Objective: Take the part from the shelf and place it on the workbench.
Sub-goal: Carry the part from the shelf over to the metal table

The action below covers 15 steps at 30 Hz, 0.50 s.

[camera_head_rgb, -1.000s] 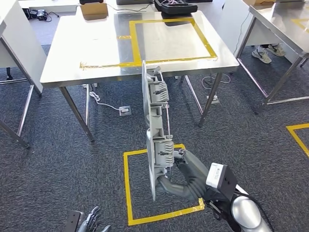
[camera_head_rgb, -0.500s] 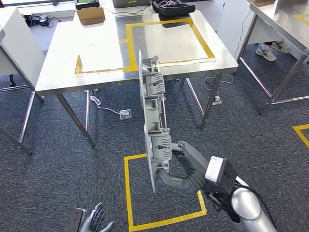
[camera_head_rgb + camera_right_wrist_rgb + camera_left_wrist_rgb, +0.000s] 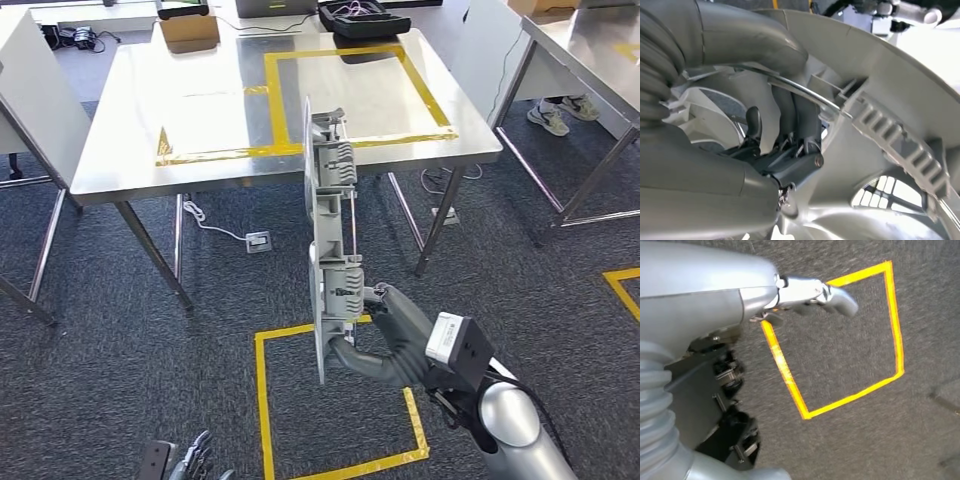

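A long grey plastic part (image 3: 332, 240) with ribbed clips stands upright in the air, gripped at its lower end by my right hand (image 3: 385, 345). Its upper end overlaps the near edge of the steel workbench (image 3: 211, 110), which bears a yellow tape rectangle (image 3: 273, 95). The right wrist view looks close on the part (image 3: 885, 100) with my right hand (image 3: 715, 165) wrapped around it, thumb on one side and fingers on the other. My left hand (image 3: 189, 462) hangs low at my side over the carpet, fingers apart and holding nothing; the left wrist view shows one finger (image 3: 828, 292) stretched out.
A yellow floor square (image 3: 260, 400) lies below the part. On the bench's far edge sit a cardboard box (image 3: 185, 27) and a black case (image 3: 355, 17). A second steel table (image 3: 596, 50) stands at right with a person's shoes (image 3: 562, 110) beneath. A white panel (image 3: 38, 90) stands at left.
The whole picture has shifted and swayed, so the camera moved. The part stays upright in my right hand's grip. My left hand sits lower at the picture's bottom edge.
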Motion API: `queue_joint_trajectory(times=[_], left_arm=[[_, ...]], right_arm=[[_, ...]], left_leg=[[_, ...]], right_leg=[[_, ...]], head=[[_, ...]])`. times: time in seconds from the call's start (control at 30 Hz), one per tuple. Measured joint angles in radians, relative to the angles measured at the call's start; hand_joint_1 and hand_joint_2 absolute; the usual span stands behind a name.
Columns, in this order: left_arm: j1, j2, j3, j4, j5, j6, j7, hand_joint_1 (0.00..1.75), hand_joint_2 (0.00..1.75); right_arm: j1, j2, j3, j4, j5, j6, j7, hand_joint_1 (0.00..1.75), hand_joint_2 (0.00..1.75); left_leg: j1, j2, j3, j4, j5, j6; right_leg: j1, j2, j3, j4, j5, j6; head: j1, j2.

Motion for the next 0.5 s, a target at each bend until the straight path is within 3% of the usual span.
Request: queue_joint_trajectory(times=[0.1, 0.13, 0.17, 0.23, 0.3, 0.33, 0.43, 0.5], left_arm=[[-0.001, -0.003, 0.0, 0.001, -0.001, -0.002, 0.0, 0.0, 1.75], [-0.001, -0.003, 0.0, 0.001, -0.002, -0.003, 0.0, 0.0, 1.75], [-0.001, -0.003, 0.0, 0.001, -0.002, -0.003, 0.0, 0.0, 1.75], [-0.001, -0.004, 0.0, 0.002, -0.002, -0.004, -0.001, 0.0, 1.75], [-0.001, -0.005, 0.0, 0.002, -0.002, -0.004, -0.002, 0.0, 1.75], [-0.002, -0.006, 0.0, 0.003, -0.002, -0.004, -0.003, 0.0, 1.75], [-0.003, -0.006, 0.0, 0.003, -0.003, -0.004, -0.004, 0.0, 1.75], [-0.004, -0.006, 0.0, 0.003, -0.004, -0.004, -0.006, 0.0, 1.75]], right_arm=[[0.001, 0.0, -0.002, 0.006, -0.001, 0.0, 0.0, 1.75, 1.75], [0.002, 0.0, -0.002, 0.009, -0.001, 0.0, 0.0, 1.75, 1.75], [0.002, 0.0, -0.002, 0.013, -0.001, 0.0, 0.0, 1.75, 1.75], [0.002, 0.0, -0.002, 0.018, -0.002, 0.001, 0.001, 1.75, 1.75], [0.001, 0.0, -0.002, 0.02, -0.003, 0.003, 0.0, 1.75, 1.75], [0.001, 0.0, -0.001, 0.021, -0.003, 0.003, 0.0, 1.75, 1.75], [0.001, 0.001, -0.001, 0.021, -0.004, 0.004, 0.0, 1.75, 1.75], [0.002, 0.001, -0.001, 0.021, -0.004, 0.004, 0.0, 1.75, 1.75]], left_leg=[[0.002, 0.001, 0.011, -0.001, -0.011, 0.006], [0.002, 0.0, 0.016, -0.001, -0.016, 0.005], [0.003, 0.0, 0.023, 0.0, -0.022, 0.004], [0.003, -0.003, 0.043, 0.0, -0.037, -0.001], [0.001, -0.005, 0.056, 0.001, -0.053, -0.012], [0.0, -0.005, 0.058, 0.0, -0.058, -0.018], [0.002, -0.004, 0.066, -0.003, -0.068, -0.037], [0.003, -0.002, 0.053, 0.039, -0.092, -0.049]], right_leg=[[-0.006, 0.0, -0.117, 0.192, -0.069, 0.01], [-0.007, 0.0, -0.15, 0.231, -0.068, 0.012], [-0.008, 0.0, -0.164, 0.231, -0.044, 0.013], [-0.01, -0.001, -0.131, 0.115, 0.054, 0.013], [-0.008, -0.002, -0.082, -0.009, 0.112, 0.007], [-0.006, -0.002, -0.071, -0.037, 0.117, 0.001], [-0.003, 0.0, -0.064, -0.045, 0.104, -0.02], [-0.006, -0.001, -0.052, -0.05, 0.1, -0.034]], head=[[0.0, 0.0], [0.0, 0.0], [0.0, 0.0], [0.0, 0.0], [0.0, 0.0], [0.0, 0.0], [-0.001, 0.0], [-0.002, 0.0]])
